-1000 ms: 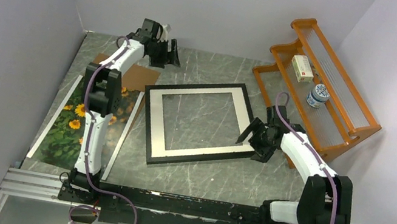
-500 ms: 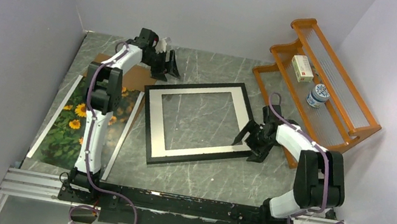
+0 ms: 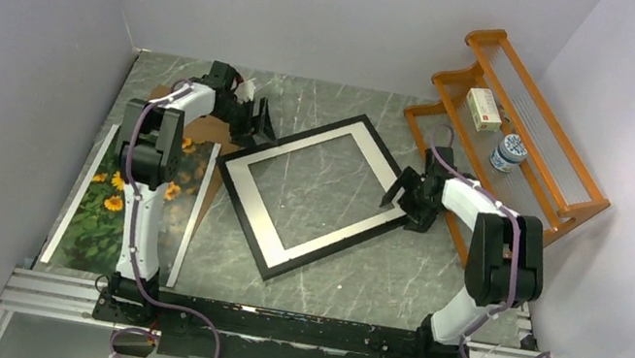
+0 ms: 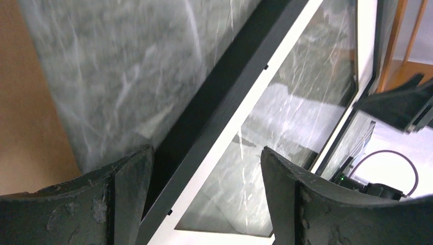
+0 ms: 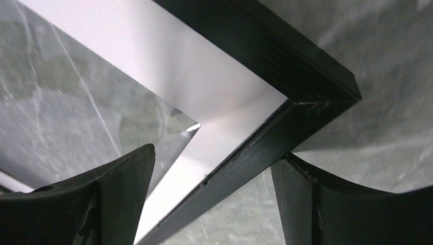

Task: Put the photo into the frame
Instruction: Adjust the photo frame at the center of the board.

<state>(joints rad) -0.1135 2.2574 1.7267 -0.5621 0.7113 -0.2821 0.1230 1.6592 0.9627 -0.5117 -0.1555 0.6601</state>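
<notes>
The frame (image 3: 312, 196) lies flat at the middle of the marble surface (image 3: 357, 267), turned so its corners point roughly to 12, 3, 6 and 9 o'clock, with a white mat border showing inside its black edge. The photo (image 3: 99, 219) lies flat right beside it, out at 9 o'clock on the surface, partly hidden under the left arm. A brown board (image 3: 202, 131) lies just beyond the photo, toward 11 o'clock. The left hand (image 3: 257, 119) sits low over the frame's 10 o'clock edge; in its wrist view the fingers (image 4: 122, 199) stand wide apart with the black edge running up between them, gripping nothing. The right hand (image 3: 401, 197) is at the 3 o'clock corner, also spread open, and its fingers (image 5: 117, 199) straddle that corner without closing on it. At 2 o'clock stands an orange rack (image 3: 546, 121) carrying a small box (image 3: 483, 109) and a jar (image 3: 507, 153).
</notes>
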